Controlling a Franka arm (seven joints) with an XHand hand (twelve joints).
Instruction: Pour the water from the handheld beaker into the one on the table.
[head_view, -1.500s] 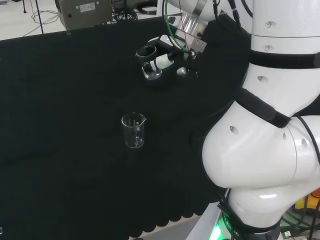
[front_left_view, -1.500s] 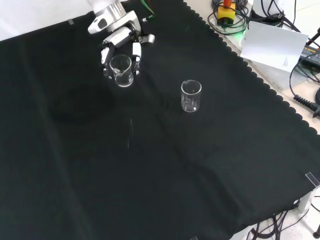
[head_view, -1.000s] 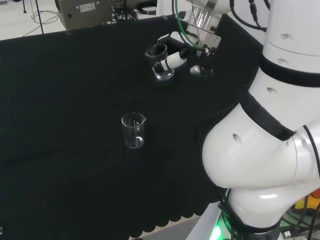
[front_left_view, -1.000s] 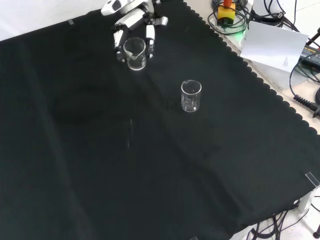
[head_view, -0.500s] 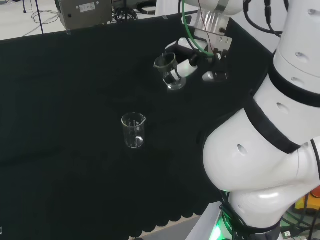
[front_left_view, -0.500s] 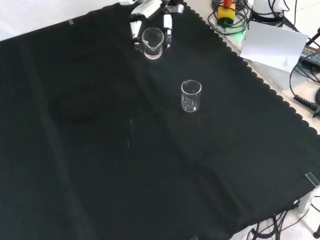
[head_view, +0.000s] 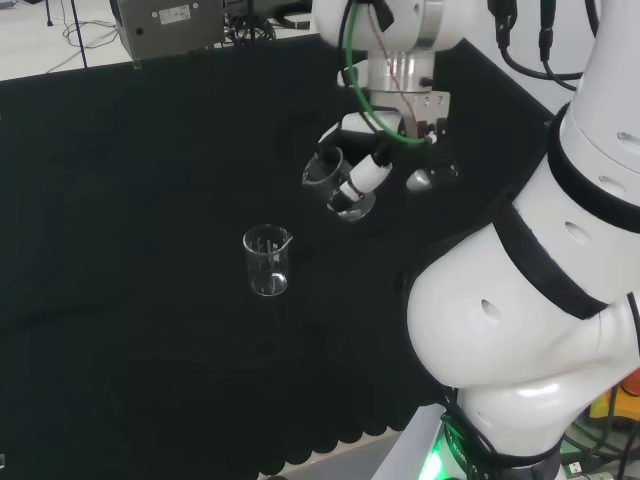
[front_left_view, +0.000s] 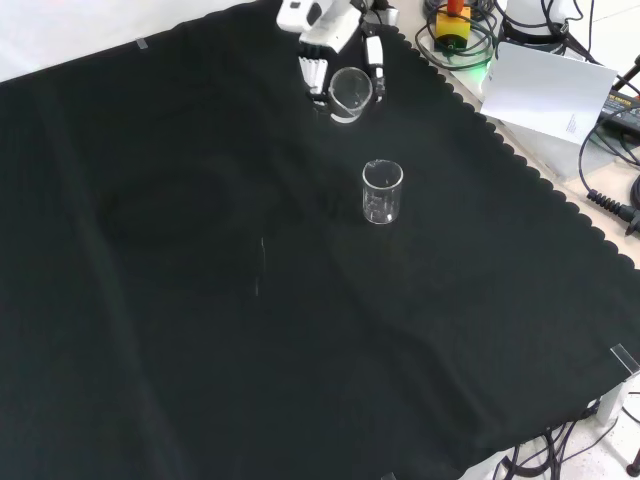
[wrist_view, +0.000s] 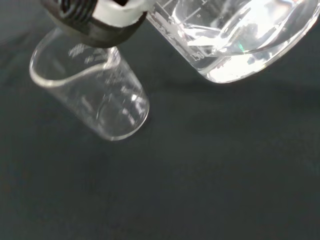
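In the head view, the hand (head_view: 372, 170) is seen above the black cloth (head_view: 120, 200) with its fingers curled round the handheld beaker (head_view: 335, 185). The beaker is tilted, its mouth leaning toward the view's left. Compared with half a second ago, hand and beaker have been brought lower in the view and closer to the table beaker (head_view: 267, 261), which stands upright on the cloth where it stood before. The two beakers are near each other but apart, the held one up and to the right of the standing one. The arm's white links (head_view: 540, 300) are seen at the view's right.

In the front view, the hand (front_left_view: 335, 45) comes in at the top edge, its fingers wrapped on both sides of the handheld beaker (front_left_view: 349, 95). Since the earlier frame the pair has been shifted to the right, so that the held beaker is now placed above and slightly left of the table beaker (front_left_view: 382, 192). The table beaker has not been moved. A gap of bare cloth (front_left_view: 200, 300) is left between them.

In the wrist view, the handheld beaker (wrist_view: 235, 40) is shown close and tilted, with clear water pooled against its lower wall. A black and white fingertip (wrist_view: 97, 20) is laid against the glass. The table beaker (wrist_view: 92, 95) is seen beyond on the cloth (wrist_view: 200, 175); whether it holds any water cannot be told.
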